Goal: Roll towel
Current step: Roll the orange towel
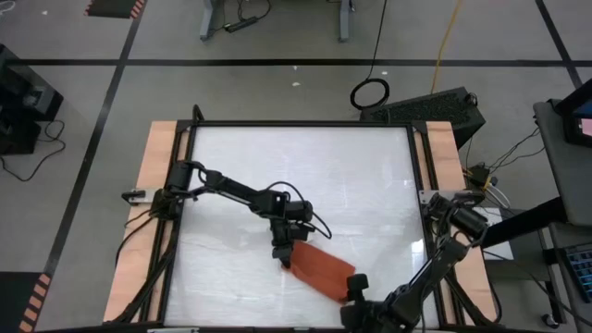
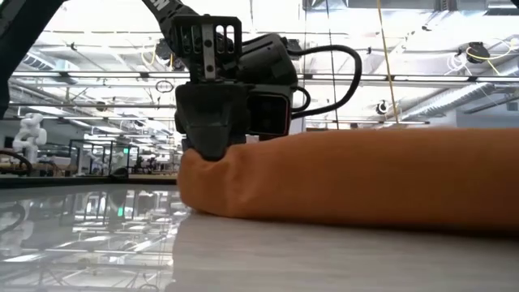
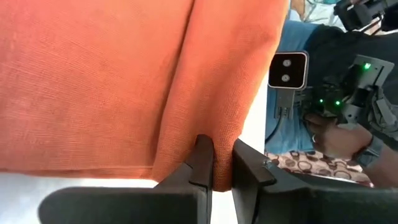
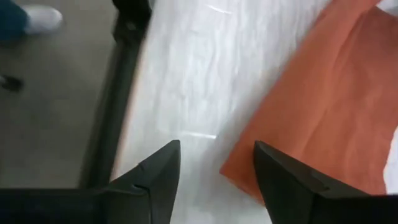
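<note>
The towel [image 1: 321, 272], lying at the table's [image 1: 370, 185] six-o'clock edge with its long axis running ten to four, is pinched at its ten-o'clock end by the nearly closed left pincer [image 1: 281, 253], while the right pincer [image 1: 355, 289], spread and empty, is poised at the four-o'clock end.

**Bench left largely open as towel and arms crowd near edge**

The far half and the left side of the white bench [image 1: 351, 176] are seen bare and passable. The near-centre strip is blocked by the folded towel [image 1: 319, 268], with the left end effector [image 1: 282, 256] pinched on its end and the left arm stretched across from the left rail. The towel's other end is flanked by the spread fingers of the right end effector [image 4: 214, 171] at the near edge.
</note>
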Robot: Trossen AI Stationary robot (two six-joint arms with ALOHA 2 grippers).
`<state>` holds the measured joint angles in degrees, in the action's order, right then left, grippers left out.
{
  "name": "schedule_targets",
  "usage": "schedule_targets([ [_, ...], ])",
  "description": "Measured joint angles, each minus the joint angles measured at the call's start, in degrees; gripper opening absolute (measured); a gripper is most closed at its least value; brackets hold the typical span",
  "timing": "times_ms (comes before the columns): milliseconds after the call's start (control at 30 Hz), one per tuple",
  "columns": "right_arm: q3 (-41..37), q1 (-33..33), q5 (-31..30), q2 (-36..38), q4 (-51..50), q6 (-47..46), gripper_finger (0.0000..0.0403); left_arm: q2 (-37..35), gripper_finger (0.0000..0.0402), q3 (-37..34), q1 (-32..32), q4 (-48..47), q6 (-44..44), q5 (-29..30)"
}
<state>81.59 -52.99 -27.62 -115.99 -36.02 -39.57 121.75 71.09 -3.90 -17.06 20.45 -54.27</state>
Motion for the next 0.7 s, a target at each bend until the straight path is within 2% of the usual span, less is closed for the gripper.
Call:
schedule_targets([
  [200, 1.37, -0.02, -2.03, -2.22, -3.84, -0.08, 0.0174, -0.01, 0.0037, -0.06, 0.49, -0.59, 0.07, 0.21],
  [367, 1.37, 0.54, -7.24, -1.7, -7.15, 0.67, 0.0167, -0.02, 0.0037, -0.07, 0.56, -1.05, -0.21, 0.19],
  [533, 1.23, 1.58, -7.01, -2.01, -9.28, 1.94, 0.0166, -0.02, 0.0037, -0.09, 0.67, -1.46, -0.31, 0.28],
  [700, -0.76, 1.99, -6.77, -2.01, -7.12, 1.01, 0.0166, 0.0, 0.0037, 0.19, 1.45, -1.9, -0.16, 0.28],
])
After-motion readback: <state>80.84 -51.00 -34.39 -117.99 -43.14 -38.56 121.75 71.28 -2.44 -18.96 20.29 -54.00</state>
